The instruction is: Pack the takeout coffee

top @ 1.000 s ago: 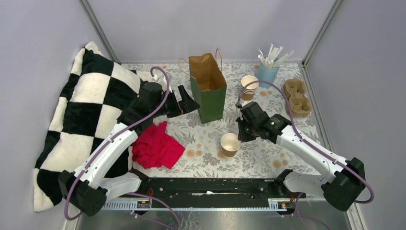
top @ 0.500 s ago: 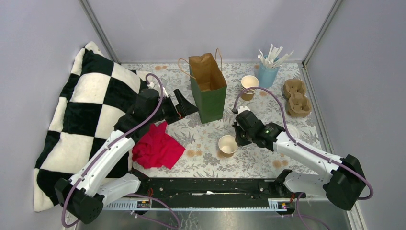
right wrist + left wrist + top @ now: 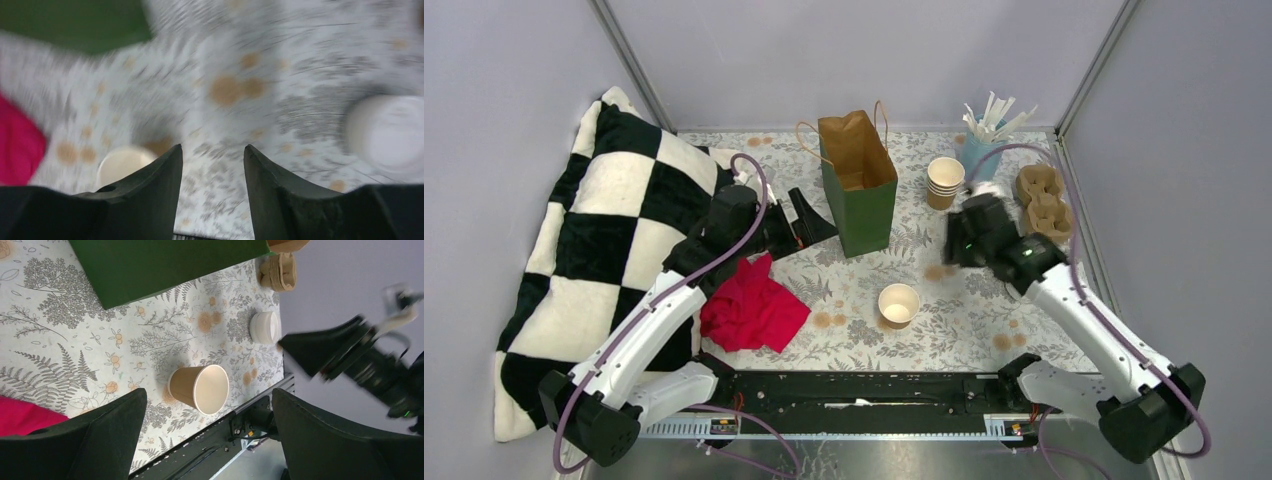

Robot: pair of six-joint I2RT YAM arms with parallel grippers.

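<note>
Closest to the arms, one paper cup (image 3: pixel 898 303) stood upright on the flowery table (image 3: pixel 984 320). It was alone and had no lid on. I think it stood out in the open so a lid could go on before it went into the bag. A red cloth (image 3: pixel 752 308) lay to its left.

The right arm was bent at the elbow and reached in over the table. The right pincer (image 3: pixel 212 150) hung past the cup, not touching it. Its two fingers were apart with nothing between them. Some white lids (image 3: pixel 390 132) lay near it, so I guess a lid was the next thing to get.

The left arm stretched out high. The left pincer (image 3: pixel 207 391) was wide open and empty, beside the green bag (image 3: pixel 859 190). The bag stood open at the top, ready to be filled. Farther back, more cups (image 3: pixel 945 180) sat in a stack.
</note>
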